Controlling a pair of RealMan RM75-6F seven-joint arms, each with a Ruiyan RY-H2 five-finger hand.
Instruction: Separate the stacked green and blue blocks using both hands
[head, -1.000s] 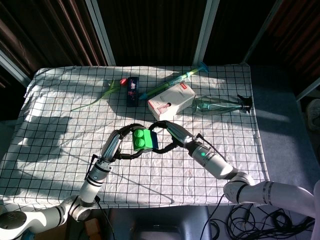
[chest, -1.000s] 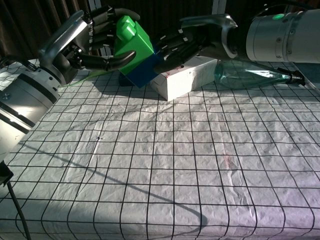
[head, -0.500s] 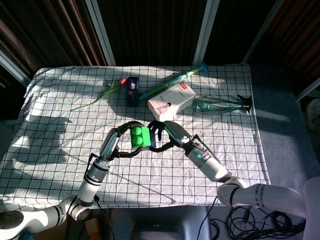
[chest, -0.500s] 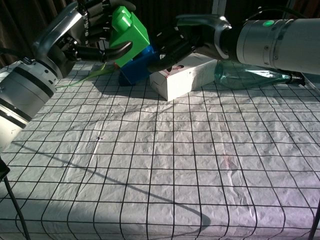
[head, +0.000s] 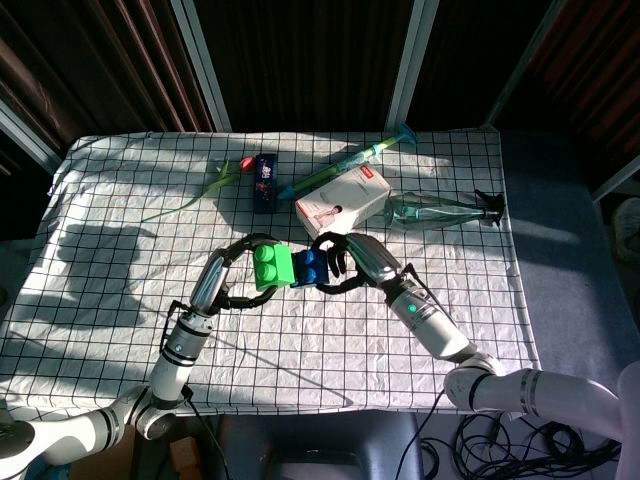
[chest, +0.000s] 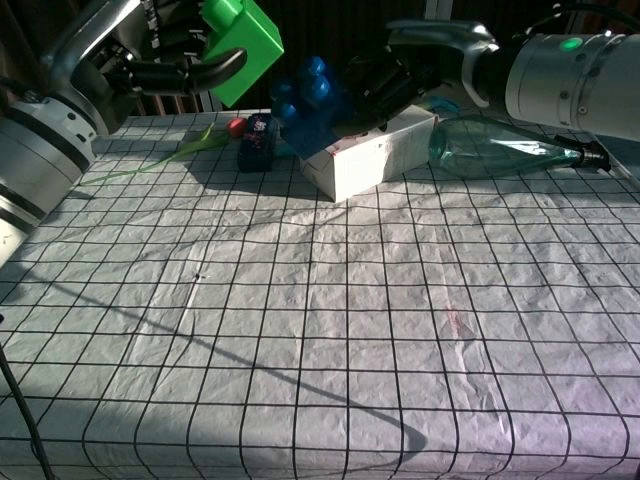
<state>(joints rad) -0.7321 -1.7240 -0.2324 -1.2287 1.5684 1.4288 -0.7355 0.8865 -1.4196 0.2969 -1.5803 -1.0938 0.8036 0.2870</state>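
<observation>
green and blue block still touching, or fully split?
Apart. The chest view shows a clear gap between the green block in the left hand and the blue block in the right hand.

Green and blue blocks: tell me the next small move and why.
Probably lower each block to the cloth, well apart. The left hand grips the green block and the right hand grips the blue block; a gap shows between them in the chest view, so they look separated and both are in the air.
</observation>
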